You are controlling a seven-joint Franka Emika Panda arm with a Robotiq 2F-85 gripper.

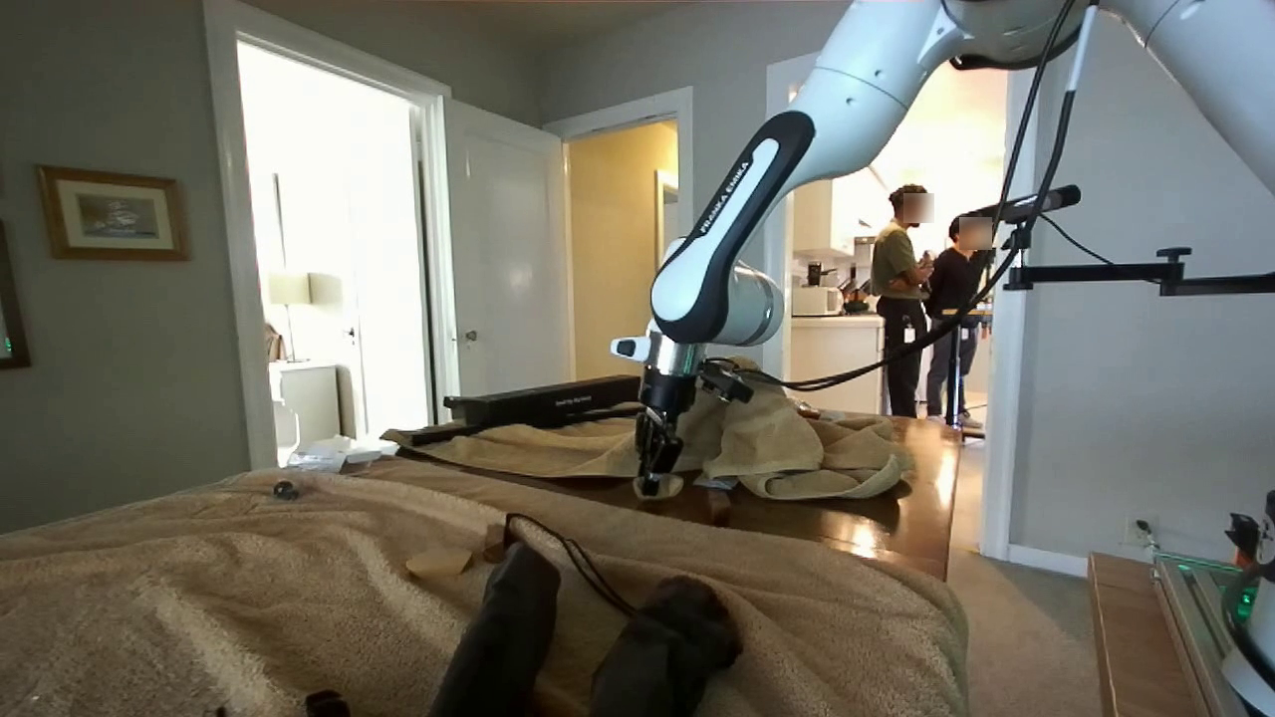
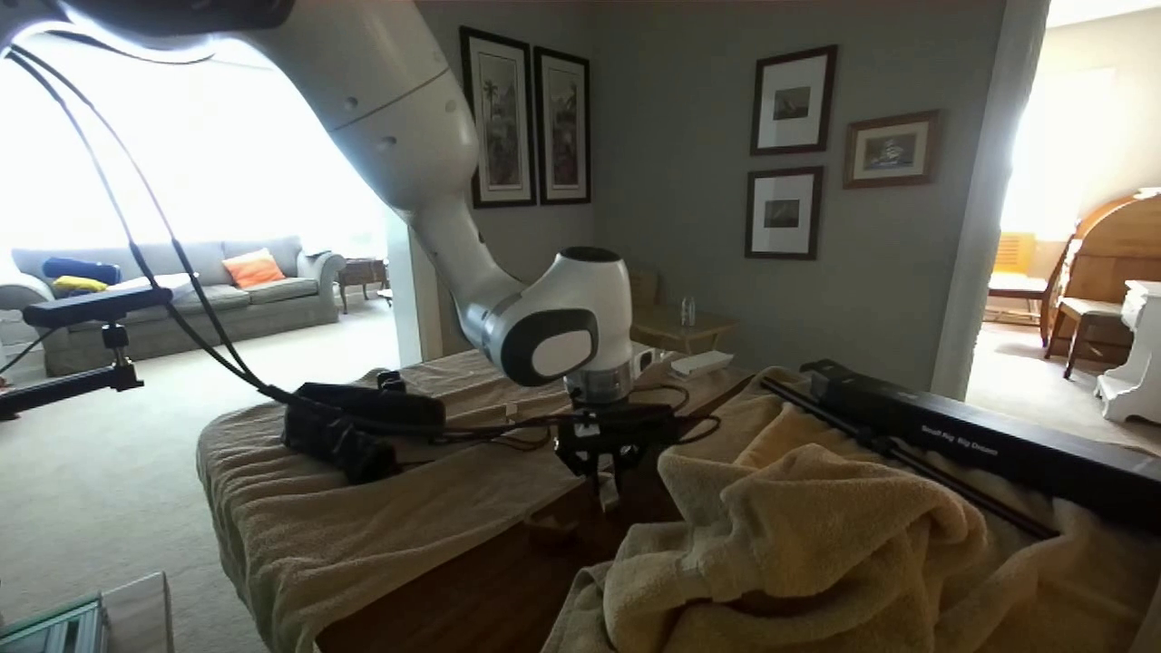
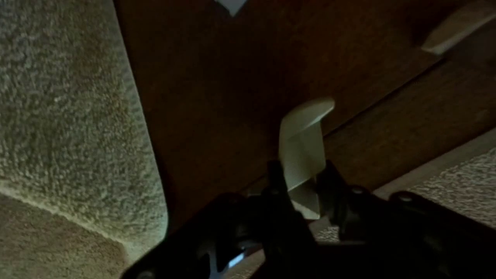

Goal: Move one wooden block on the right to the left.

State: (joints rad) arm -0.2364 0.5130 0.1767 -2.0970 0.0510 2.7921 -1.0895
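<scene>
My gripper [image 3: 303, 170] is shut on a pale wooden block [image 3: 304, 149], with one dark finger against each side. The block has a curved upper end and an angled lower part. In an exterior view the gripper [image 2: 606, 467] points down with the block [image 2: 609, 492] between its fingers. In an exterior view the gripper [image 1: 653, 476] partly covers the block [image 1: 669, 487]. I cannot tell whether the block touches the table. Another wooden block [image 3: 461, 27] lies on the dark wood at the wrist view's upper right; it also shows in an exterior view [image 2: 551, 530].
A bunched beige towel [image 2: 816, 517] lies beside the gripper, with a long black box [image 2: 980, 435] behind it. A beige blanket [image 1: 249, 597] covers the table's other part and bears dark bags [image 1: 508, 617] and a flat wooden piece [image 1: 438, 564]. Bare dark wood [image 1: 827, 523] lies between.
</scene>
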